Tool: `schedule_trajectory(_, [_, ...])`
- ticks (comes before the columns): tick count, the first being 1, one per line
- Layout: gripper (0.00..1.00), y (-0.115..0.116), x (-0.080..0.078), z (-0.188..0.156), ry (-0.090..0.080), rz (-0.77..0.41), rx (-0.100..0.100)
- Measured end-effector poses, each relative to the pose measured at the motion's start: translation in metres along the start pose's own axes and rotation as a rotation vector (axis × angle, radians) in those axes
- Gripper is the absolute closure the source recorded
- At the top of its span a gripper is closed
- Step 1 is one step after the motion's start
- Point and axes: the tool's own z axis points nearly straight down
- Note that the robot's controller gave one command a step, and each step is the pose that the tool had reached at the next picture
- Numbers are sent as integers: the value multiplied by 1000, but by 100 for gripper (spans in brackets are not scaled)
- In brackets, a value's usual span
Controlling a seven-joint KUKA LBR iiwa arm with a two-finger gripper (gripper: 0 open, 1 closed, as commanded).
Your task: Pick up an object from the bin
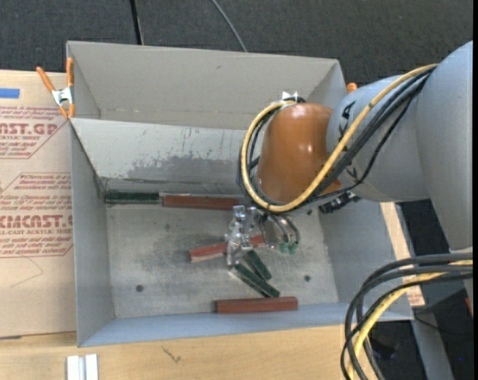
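My gripper (240, 248) hangs low over the middle of the bin floor, below the orange wrist cover. Its metal fingertips reach down among a small cluster: a short red-brown stick (207, 252) poking out to the left and two dark green sticks (257, 275) slanting down to the right. The fingertips touch or nearly touch the right end of the short red-brown stick. Whether anything sits between the fingers I cannot make out.
A long red-brown stick (256, 305) lies along the front wall. At the back wall lie a dark green stick (132, 199) and another red-brown stick (198, 203) end to end. The arm and its cables cover the bin's right side.
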Motion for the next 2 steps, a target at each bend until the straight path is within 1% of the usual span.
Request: schedule_trajectory(2, [100, 0, 0, -24, 0, 0, 0])
